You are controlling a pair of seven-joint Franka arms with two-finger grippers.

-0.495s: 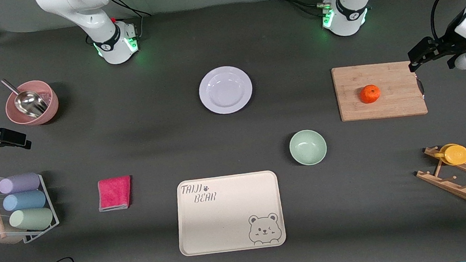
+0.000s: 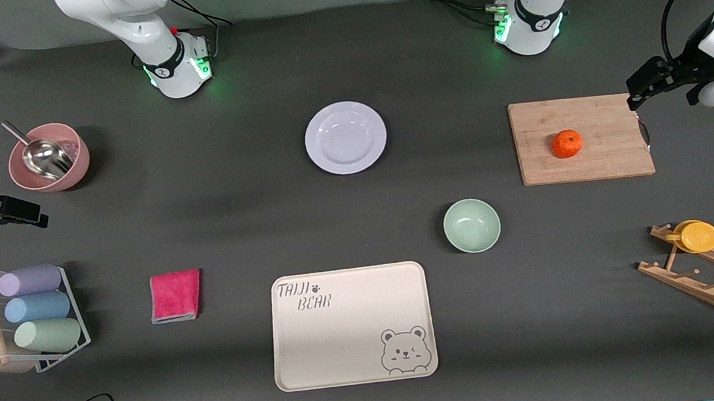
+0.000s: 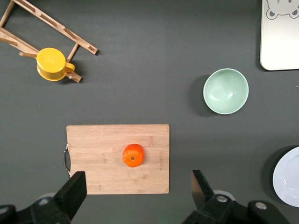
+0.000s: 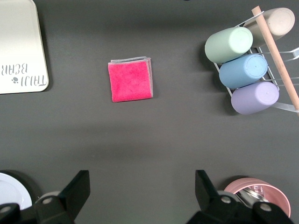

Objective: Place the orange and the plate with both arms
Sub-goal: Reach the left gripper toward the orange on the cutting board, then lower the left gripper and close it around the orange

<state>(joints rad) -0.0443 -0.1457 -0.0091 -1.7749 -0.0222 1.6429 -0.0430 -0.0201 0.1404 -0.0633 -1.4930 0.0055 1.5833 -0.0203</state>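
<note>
The plate (image 2: 346, 137) lies mid-table, near the robots' bases. Toward the left arm's end, the orange (image 2: 567, 143) sits on the cutting board (image 2: 608, 156). The bowl (image 2: 471, 225) stands nearer the front camera than the plate, between the cutting board and the tray (image 2: 319, 355). The tray lies nearest the front camera, mid-table. Beside it, toward the right arm's end, lies the folded cloth (image 2: 175, 295); further that way a wire rack (image 2: 72, 306) holds stacked cups (image 2: 29, 280) on their sides. Farther from the camera than the rack, a scoop (image 2: 41, 154) rests in another bowl (image 2: 75, 168). At the left arm's end, a cup (image 2: 699, 236) hangs on a wooden peg rack (image 2: 713, 297).
</note>
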